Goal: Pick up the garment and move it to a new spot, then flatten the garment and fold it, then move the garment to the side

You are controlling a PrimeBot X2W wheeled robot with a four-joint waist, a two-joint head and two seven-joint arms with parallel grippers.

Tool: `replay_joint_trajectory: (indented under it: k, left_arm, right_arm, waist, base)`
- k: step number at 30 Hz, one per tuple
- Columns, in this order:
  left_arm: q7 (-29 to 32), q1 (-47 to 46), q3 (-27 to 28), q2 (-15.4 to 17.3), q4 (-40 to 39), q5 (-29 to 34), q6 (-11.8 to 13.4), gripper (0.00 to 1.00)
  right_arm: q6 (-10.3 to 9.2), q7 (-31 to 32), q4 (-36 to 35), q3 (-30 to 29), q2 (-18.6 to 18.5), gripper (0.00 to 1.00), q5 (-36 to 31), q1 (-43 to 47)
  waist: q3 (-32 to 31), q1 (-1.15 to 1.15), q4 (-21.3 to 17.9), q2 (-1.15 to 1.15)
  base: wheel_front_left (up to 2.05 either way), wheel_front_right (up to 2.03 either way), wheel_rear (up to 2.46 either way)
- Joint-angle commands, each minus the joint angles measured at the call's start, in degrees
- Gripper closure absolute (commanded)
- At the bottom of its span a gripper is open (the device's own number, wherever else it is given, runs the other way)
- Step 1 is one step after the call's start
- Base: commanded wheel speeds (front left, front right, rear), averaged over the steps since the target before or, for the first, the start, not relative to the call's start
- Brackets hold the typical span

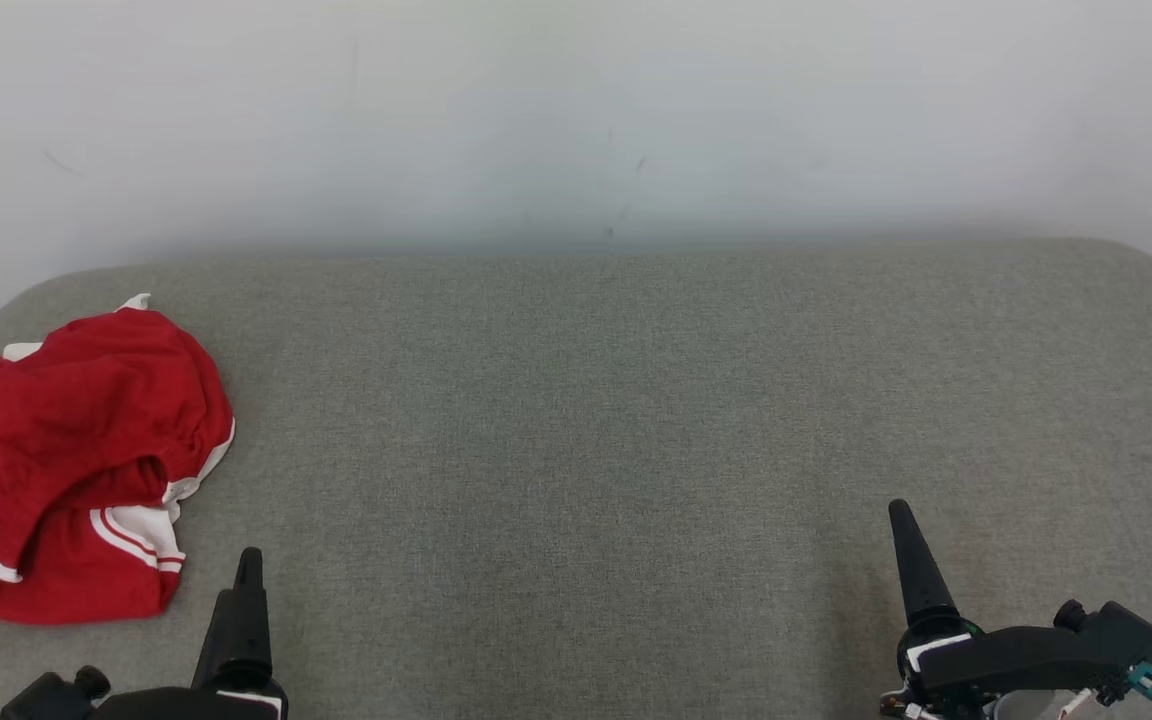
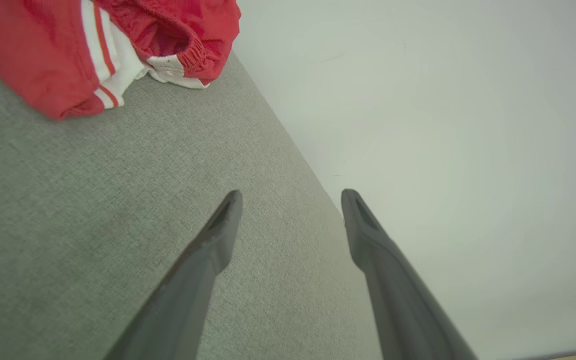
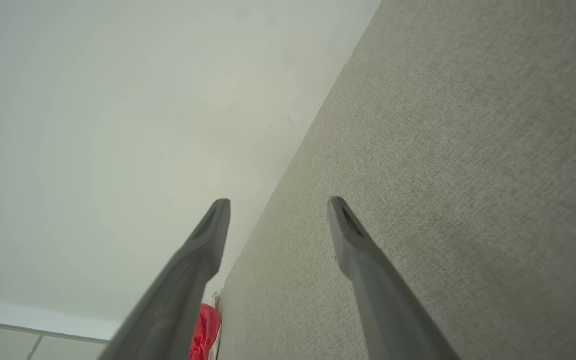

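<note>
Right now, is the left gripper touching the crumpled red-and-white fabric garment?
Apart. The left wrist view shows bare grey upholstery between the open left gripper and the red garment.

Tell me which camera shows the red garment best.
Head view: nearly the whole crumpled garment, on the grey surface. Left wrist view shows part at its top edge; right wrist view, a red sliver at bottom.

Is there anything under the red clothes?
The crumpled red garment lies on the grey cushion, and the cushion shows along its near and right edges. The cloth covers the patch right beneath the heap, so you cannot see whether anything else is tucked there.
</note>
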Motion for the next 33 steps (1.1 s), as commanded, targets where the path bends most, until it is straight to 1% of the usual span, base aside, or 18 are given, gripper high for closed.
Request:
replay_joint_trajectory:
  k: [1,11,16,17,23,33]
  left_arm:
    - [-0.8,-1.4,-0.3,0.3,-1.0,4.0,-0.1,0.00]
    - [-2.9,-1.3,-1.4,0.4,-1.6,16.0,-0.1,0.00]
    - [-3.8,-1.3,-2.1,0.7,-1.7,20.9,0.0,0.00]
    - [-3.8,-1.3,-2.1,0.7,-1.7,20.9,0.0,0.00]
    - [-5.1,-1.2,-2.8,1.0,-1.6,26.6,0.6,0.00]
    - [-6.8,-1.3,-3.7,1.3,-1.4,33.0,0.6,0.00]
  right_arm:
    - [-0.03,-0.7,-1.0,0.4,-0.1,0.00,-3.2,-0.9]
    - [-0.04,-2.8,-1.0,1.6,-0.1,0.00,-14.2,-0.9]
    - [-0.04,-3.7,-0.9,1.9,-0.1,0.00,-20.2,-1.1]
    - [-0.04,-3.7,-0.9,1.9,-0.1,0.00,-20.2,-1.1]
    - [-0.05,-5.0,-0.6,2.8,-0.1,0.00,-26.3,-1.1]
    - [-0.06,-6.6,-0.6,3.4,-0.1,0.00,-33.6,-1.1]
  waist:
    - [0.0,0.00,0.0,0.00]
    - [0.0,0.00,0.0,0.00]
    - [0.1,0.00,0.0,0.00]
    - [0.1,0.00,0.0,0.00]
    - [0.0,0.00,0.0,0.00]
    - [0.0,0.00,0.0,0.00]
  base:
    - [0.00,0.00,0.00]
    - [0.00,0.00,0.00]
    - [0.00,0.00,0.00]
    - [0.00,0.00,0.00]
    - [0.00,0.00,0.00]
    - [0.00,0.00,0.00]
